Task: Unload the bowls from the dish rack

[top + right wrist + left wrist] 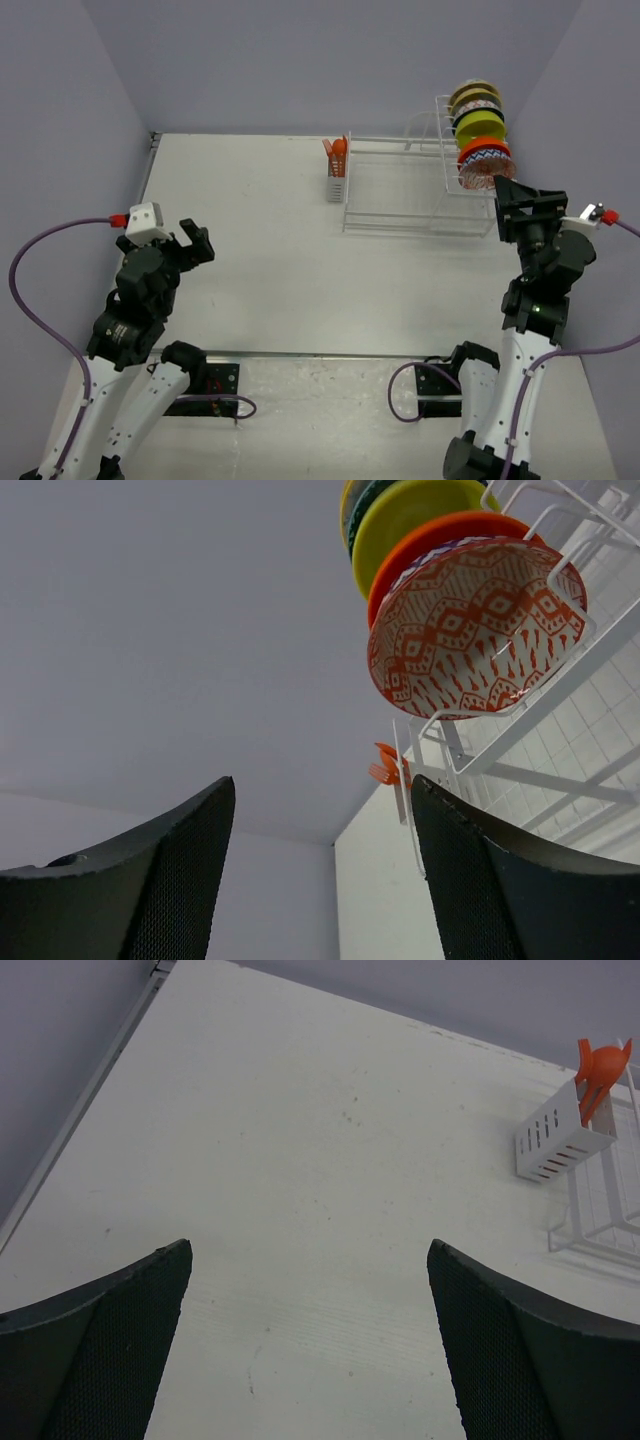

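Note:
The white wire dish rack [400, 215] stands at the table's far right. Several bowls stand on edge in its tall slotted part: an orange-red zigzag-rim bowl [484, 160] nearest, a lime-green one [478, 126] behind it, more behind. In the right wrist view the orange-patterned bowl [470, 630] faces me, the green one [415, 510] behind it, in the rack [560, 695]. My right gripper [520, 195] [322, 790] is open and empty, just in front of the bowls. My left gripper [192, 240] [308, 1250] is open and empty over bare table at the left.
A small white cutlery basket [336, 186] with orange utensils [336, 150] hangs on the rack's left end; it also shows in the left wrist view [558, 1140]. Purple walls close in the table on the left, back and right.

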You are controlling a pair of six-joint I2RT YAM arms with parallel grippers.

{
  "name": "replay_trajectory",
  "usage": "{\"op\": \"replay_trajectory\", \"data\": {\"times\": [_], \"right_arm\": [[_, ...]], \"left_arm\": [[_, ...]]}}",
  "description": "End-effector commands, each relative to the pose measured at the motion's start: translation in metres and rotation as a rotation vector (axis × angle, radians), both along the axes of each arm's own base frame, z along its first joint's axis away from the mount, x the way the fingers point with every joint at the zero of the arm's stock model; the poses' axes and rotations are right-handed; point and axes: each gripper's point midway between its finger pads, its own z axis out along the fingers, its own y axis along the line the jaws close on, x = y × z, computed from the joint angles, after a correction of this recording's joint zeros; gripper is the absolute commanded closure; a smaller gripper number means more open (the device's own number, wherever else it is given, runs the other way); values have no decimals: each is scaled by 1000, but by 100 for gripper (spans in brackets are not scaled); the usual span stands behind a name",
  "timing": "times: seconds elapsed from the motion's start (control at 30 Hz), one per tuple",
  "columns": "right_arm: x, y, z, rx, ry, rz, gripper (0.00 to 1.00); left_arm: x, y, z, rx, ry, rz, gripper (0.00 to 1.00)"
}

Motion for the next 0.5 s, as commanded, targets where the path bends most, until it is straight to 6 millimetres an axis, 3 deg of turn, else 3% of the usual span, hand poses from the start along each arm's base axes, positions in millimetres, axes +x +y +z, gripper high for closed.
{"op": "replay_trajectory", "data": {"times": [0.0, 0.13, 0.27, 0.47], "right_arm": [[13, 10, 13, 122, -75, 146, 30], [21, 0, 17, 99, -65, 119, 35], [36, -7, 7, 134, -17, 130, 36], [50, -25, 11, 116, 4, 56, 46]], "left_arm": [[0, -5, 9, -30, -42, -23, 0], [1, -7, 8, -31, -40, -35, 0], [-1, -9, 11, -34, -50, -48, 0], [-3, -8, 15, -42, -70, -50, 0]]}}
